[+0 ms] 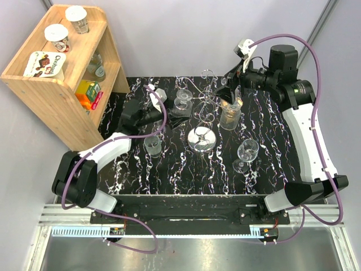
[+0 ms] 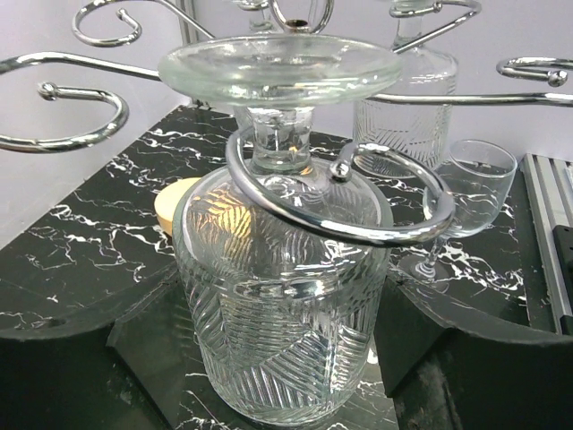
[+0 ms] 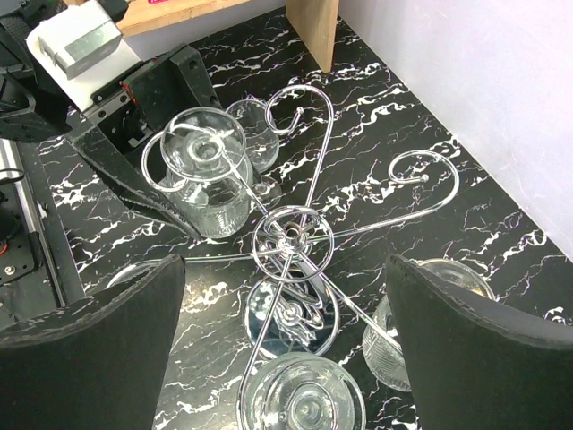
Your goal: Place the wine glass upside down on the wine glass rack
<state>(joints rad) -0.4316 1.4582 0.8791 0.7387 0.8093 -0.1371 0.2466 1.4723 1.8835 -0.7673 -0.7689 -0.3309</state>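
The left hand (image 2: 285,376) pinches the inverted wine glass (image 2: 282,340), its stem inside a curl of the wine glass rack (image 2: 394,228) so the foot can catch; the right hand (image 3: 282,269) is spread.

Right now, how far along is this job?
Done: the wine glass is upside down, stem inside a rack loop, foot above it. In hand: the left gripper holds its bowl. Left: lower until the foot rests, then release. The right gripper is open.

- Wooden shelf (image 1: 51,107) at the far left — a lidded cup (image 1: 57,37), a second cup (image 1: 77,18) and a flat tub (image 1: 45,63) on top.
- Orange-and-green box (image 1: 89,94) on its lower level.
- Black marbled tabletop (image 1: 271,135).
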